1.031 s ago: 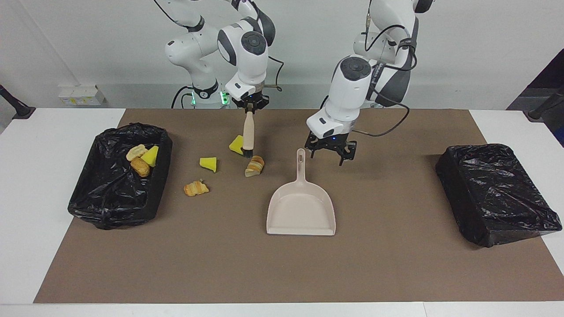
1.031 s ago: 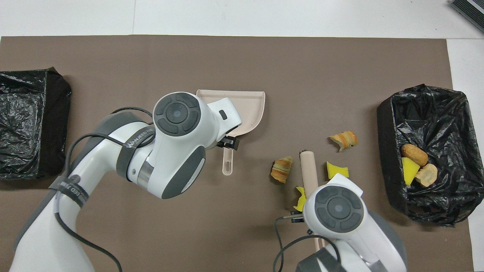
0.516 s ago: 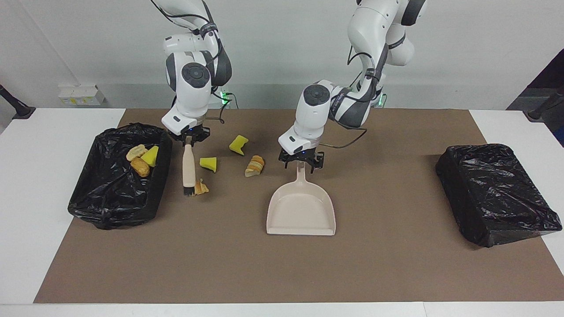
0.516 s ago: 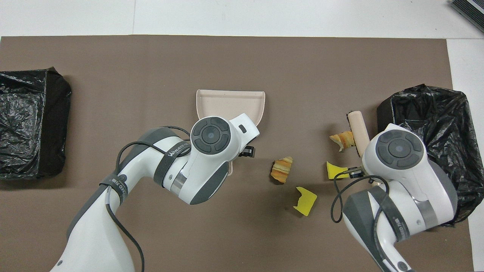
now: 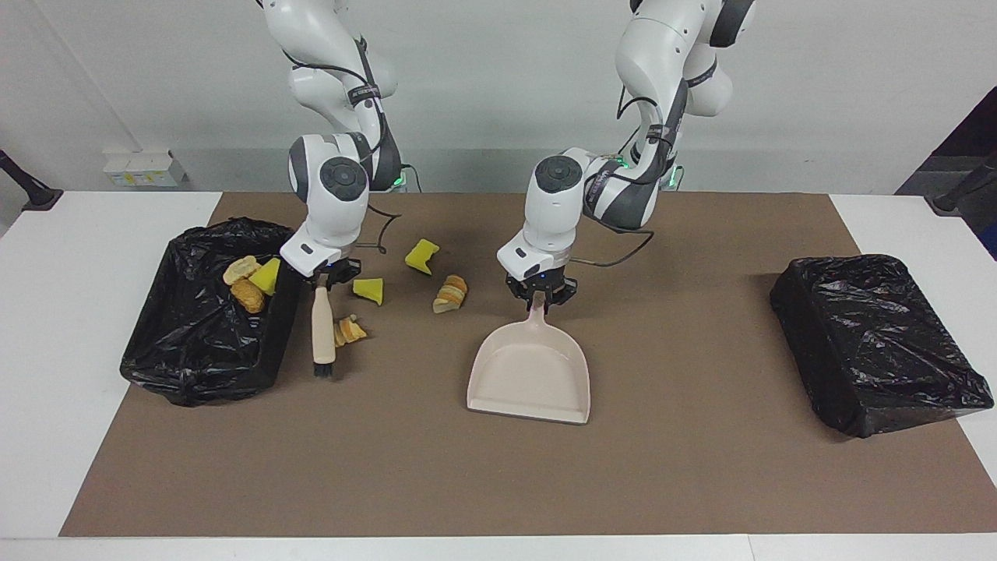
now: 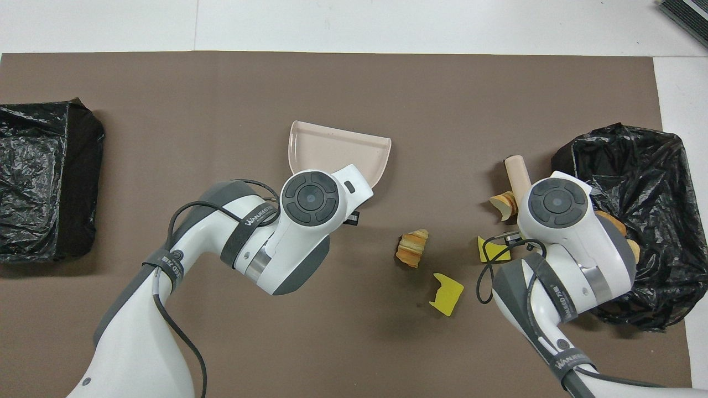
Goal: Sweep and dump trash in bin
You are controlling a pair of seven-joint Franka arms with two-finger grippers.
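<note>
The left gripper (image 5: pixel 539 300) is clamped on the dustpan (image 5: pixel 530 374) handle, the pan spreading out on the mat (image 5: pixel 701 467) below it, away from the robots. The right gripper (image 5: pixel 323 279) grips the top of the brush (image 5: pixel 322 331), whose bristles touch the mat just beside the bin (image 5: pixel 202 312). Trash: a bread lump (image 5: pixel 348 330) touches the brush, two yellow chunks (image 5: pixel 369 289) and another lump (image 5: pixel 450 294) lie between the grippers, and three scraps (image 5: pixel 251 281) sit in the bin.
</note>
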